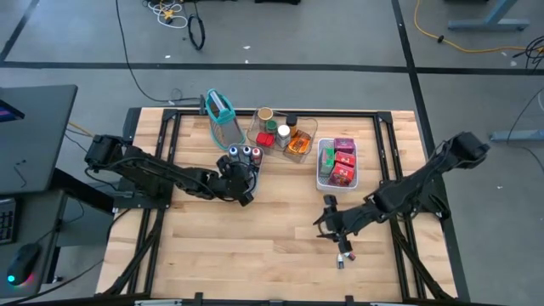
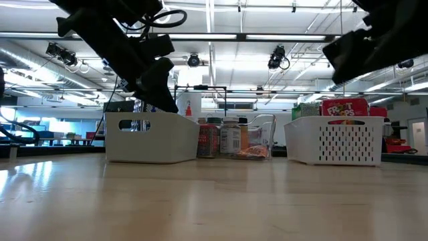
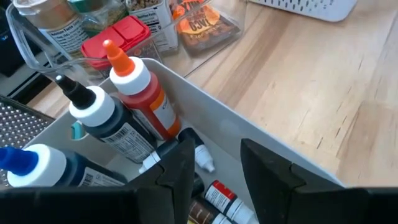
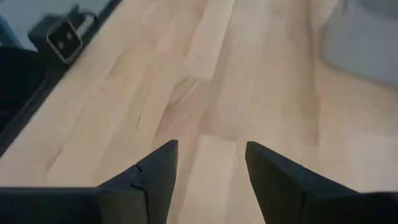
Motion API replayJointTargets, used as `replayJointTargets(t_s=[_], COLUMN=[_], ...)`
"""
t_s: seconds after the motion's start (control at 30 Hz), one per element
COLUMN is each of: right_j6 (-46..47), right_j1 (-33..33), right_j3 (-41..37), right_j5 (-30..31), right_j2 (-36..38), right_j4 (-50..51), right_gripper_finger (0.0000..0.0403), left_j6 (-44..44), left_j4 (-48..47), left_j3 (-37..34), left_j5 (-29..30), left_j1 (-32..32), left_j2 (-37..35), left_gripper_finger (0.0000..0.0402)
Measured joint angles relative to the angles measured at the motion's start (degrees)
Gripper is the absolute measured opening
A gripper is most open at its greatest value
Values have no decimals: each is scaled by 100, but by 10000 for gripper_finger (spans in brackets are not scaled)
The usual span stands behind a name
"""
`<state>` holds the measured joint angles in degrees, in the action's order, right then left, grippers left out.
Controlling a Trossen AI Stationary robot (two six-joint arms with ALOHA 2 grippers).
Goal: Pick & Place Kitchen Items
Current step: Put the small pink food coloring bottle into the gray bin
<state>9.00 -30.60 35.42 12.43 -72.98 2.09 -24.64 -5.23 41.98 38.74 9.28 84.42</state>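
Note:
My left gripper (image 3: 214, 146) is open and hovers over the near wall of a small white tray (image 3: 261, 134). The tray holds upright squeeze bottles, one red with an orange tip (image 3: 140, 93), a black-tipped one (image 3: 99, 115) and a blue one (image 3: 34, 165). Tiny vials (image 3: 217, 196) lie on the tray floor. One finger is over the tray's inside, the other over its wall. In the high view this gripper (image 1: 241, 174) is over the near part of that tray (image 1: 246, 155). My right gripper (image 4: 208, 149) is open above bare wood (image 1: 325, 223), with a small vial-like thing (image 1: 342, 255) on the table near it.
A clear bin of jars and a red lid (image 1: 285, 132) stands behind the tray. A white perforated basket with red and pink packets (image 1: 337, 163) is to its right. An upright teal-rimmed holder (image 1: 221, 109) stands at the far edge. Bare wood fills the table's near half.

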Motion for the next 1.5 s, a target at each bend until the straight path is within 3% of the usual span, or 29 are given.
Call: replayJointTargets(t_s=[0.6,1.0,1.27,1.5], right_j6=[1372,4287,4255,4022], right_j1=[-1134,-1956,-2042,-2053], right_j3=[0,0,2,32], right_j5=[-551,-548,-534,-154], right_j2=[-220,-375,-1229,-1570], right_j4=[391,1377,1445,1415], right_gripper_finger=[199,199,199,198], left_j6=[2,-49,-13,245], left_j4=[9,7,17,96], left_j3=[1,2,2,2], left_j5=[0,0,-48,-76], left_j1=[0,0,0,0], left_j2=[0,0,0,0], left_gripper_finger=[137,137,137,137])
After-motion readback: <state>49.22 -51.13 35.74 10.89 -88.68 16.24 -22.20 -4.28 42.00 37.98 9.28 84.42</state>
